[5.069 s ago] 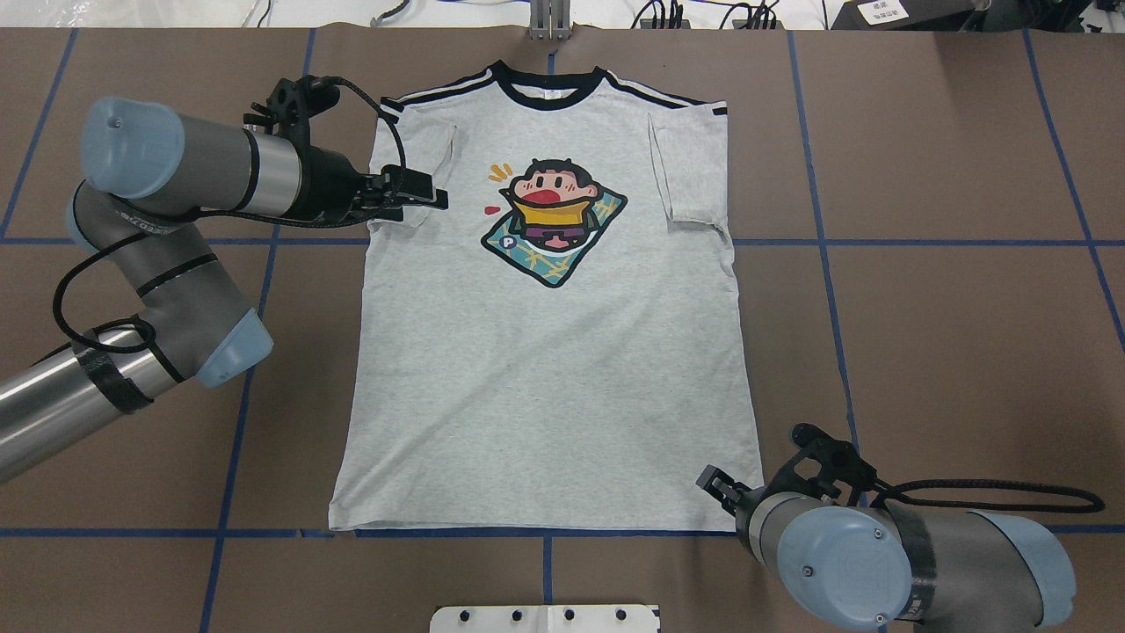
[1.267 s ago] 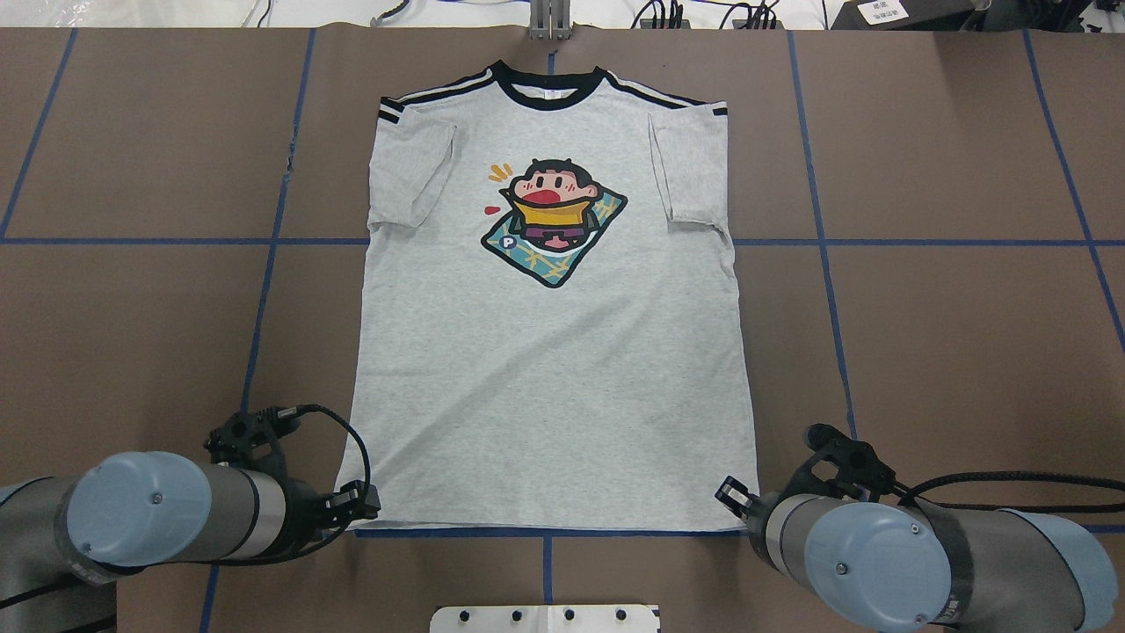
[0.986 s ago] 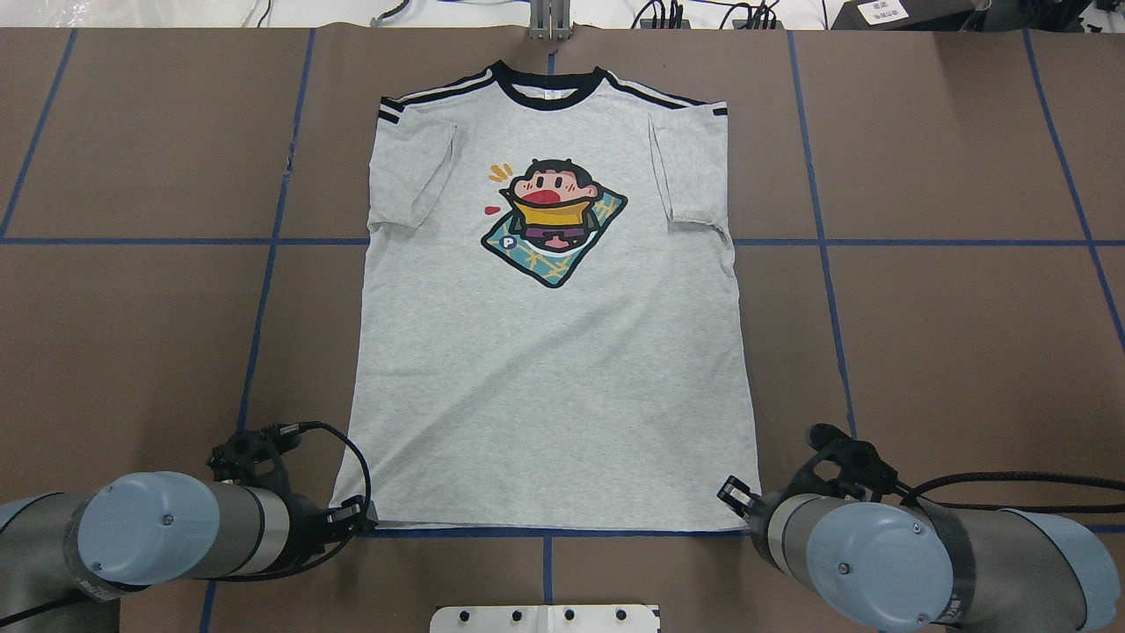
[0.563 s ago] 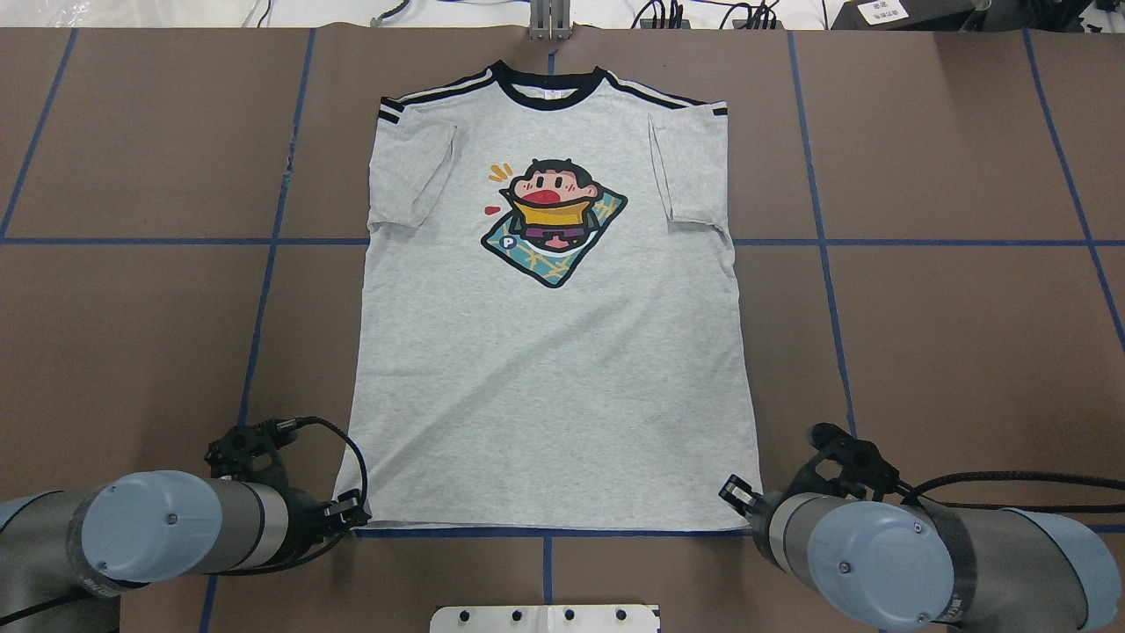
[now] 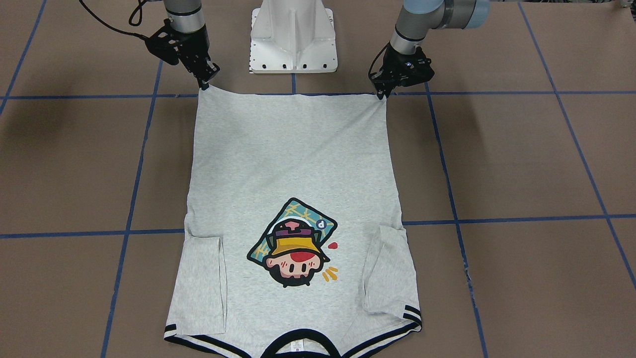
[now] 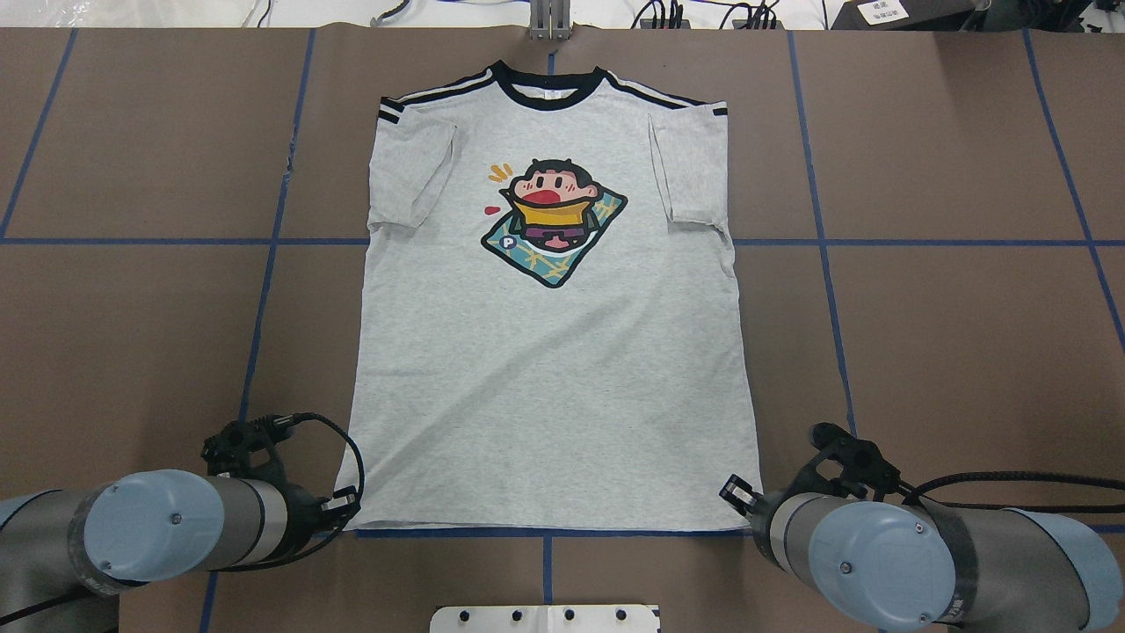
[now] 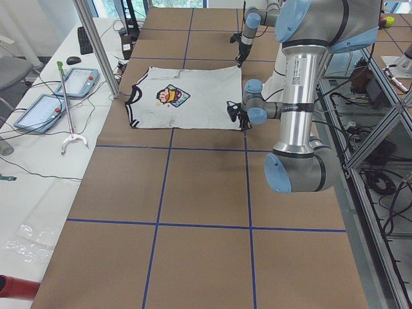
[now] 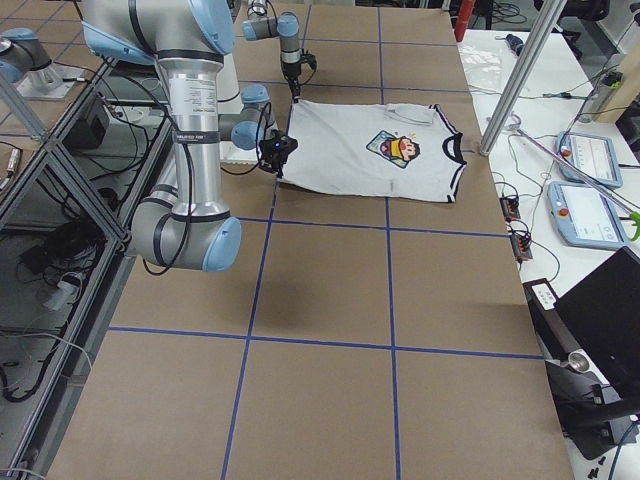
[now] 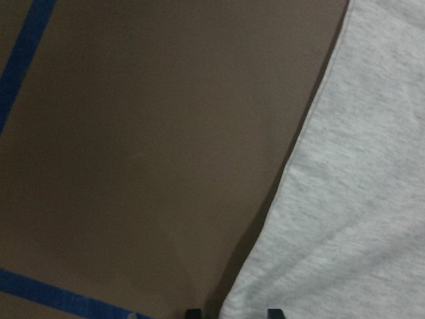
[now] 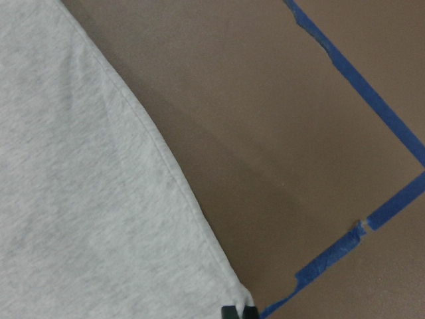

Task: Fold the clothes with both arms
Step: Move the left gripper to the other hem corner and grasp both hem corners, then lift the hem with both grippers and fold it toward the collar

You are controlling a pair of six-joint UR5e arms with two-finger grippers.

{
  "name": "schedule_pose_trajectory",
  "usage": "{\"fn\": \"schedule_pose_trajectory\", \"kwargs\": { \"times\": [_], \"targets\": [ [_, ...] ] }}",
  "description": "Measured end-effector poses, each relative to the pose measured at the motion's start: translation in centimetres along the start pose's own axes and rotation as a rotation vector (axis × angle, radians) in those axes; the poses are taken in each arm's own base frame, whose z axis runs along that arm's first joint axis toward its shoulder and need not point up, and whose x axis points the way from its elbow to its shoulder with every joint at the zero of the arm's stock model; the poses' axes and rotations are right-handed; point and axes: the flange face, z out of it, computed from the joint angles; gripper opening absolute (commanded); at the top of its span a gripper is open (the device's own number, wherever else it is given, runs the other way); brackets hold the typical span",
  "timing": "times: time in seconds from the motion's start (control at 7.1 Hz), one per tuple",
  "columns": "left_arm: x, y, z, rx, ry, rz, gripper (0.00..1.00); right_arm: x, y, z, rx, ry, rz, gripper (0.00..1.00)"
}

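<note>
The grey T-shirt (image 6: 545,369) lies flat and face up, collar at the far side, both sleeves folded onto the body (image 5: 293,159). At its near left hem corner sits my left gripper (image 6: 347,510) (image 5: 382,94). In the left wrist view its fingertips (image 9: 232,314) stand apart, with the shirt corner (image 9: 358,199) reaching between them. My right gripper (image 6: 731,494) (image 5: 203,85) is at the near right hem corner. In the right wrist view its tips (image 10: 239,312) are pinched together on that corner of the shirt (image 10: 86,186).
The white pedestal base (image 5: 293,40) stands just on the near side of the hem, between the two arms. Blue tape lines (image 6: 817,242) grid the brown table cover. A metal post (image 6: 549,22) stands beyond the collar. Tablets (image 7: 64,84) lie on a side table beyond the shirt's collar end.
My left gripper came from the left sleeve down to the near left hem corner, then edged slightly left at that corner. The right gripper has stayed at the near right corner.
</note>
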Motion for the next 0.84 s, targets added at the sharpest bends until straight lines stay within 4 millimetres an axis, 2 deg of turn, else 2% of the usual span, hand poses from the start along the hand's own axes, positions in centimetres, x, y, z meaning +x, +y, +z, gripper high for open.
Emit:
{"fn": "schedule_pose_trajectory", "kwargs": {
  "times": [0.14, 0.42, 0.7, 0.84],
  "targets": [
    [0.3, 0.1, -0.7, -0.004, 0.013, 0.001, 0.0, 0.0, 0.0, 0.0, 0.0, 0.0, 0.0, 0.0],
    [1.4, 0.9, -3.6, -0.022, 0.054, -0.002, 0.0, 0.5, -0.4, -0.9, -0.003, -0.006, 0.001, 0.0],
    [2.3, 3.6, -7.7, -0.066, 0.065, -0.001, 0.0, 1.4, -0.3, -2.9, -0.051, -0.004, -0.003, 0.0],
    [2.4, 5.2, -10.0, -0.091, 0.055, -0.012, 0.0, 2.0, 0.2, -4.7, -0.101, 0.001, -0.011, 0.0]
  ]
}}
